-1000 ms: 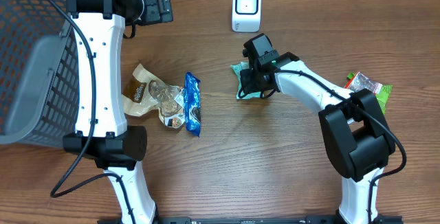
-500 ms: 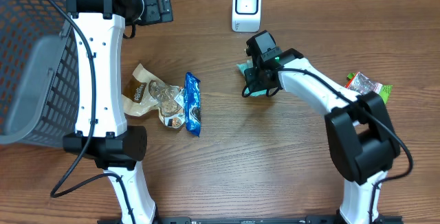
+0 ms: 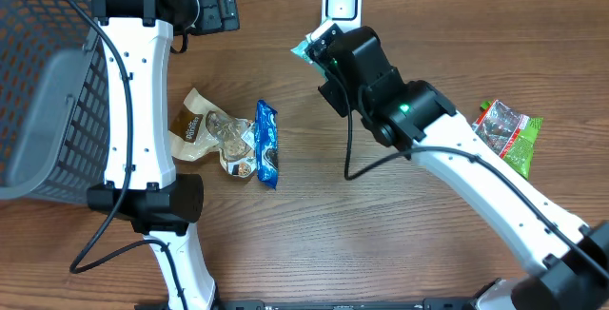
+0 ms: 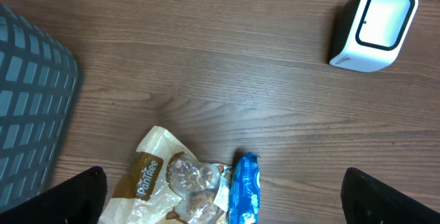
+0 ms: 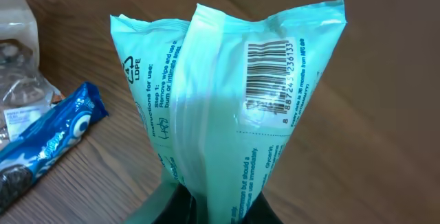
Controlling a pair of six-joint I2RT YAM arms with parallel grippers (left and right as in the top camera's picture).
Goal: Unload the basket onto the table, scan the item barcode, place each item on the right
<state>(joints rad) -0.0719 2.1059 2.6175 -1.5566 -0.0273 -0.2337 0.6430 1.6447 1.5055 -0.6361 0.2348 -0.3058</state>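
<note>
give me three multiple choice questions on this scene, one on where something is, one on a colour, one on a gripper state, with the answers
1. Where is the teal packet?
A. in the basket
B. flat on the table
C. held up beside the scanner

2. What colour is the pack next to the tan bag?
A. blue
B. yellow
C. pink

3. How is the left gripper?
A. shut on the tan bag
B. open, holding nothing
C. shut on the scanner

Answers:
1 C: the right gripper grips it, raised close to the scanner.
2 A: its wrapper is blue in both the overhead and left wrist views.
3 B: its fingers stand wide apart and grip nothing.
</note>
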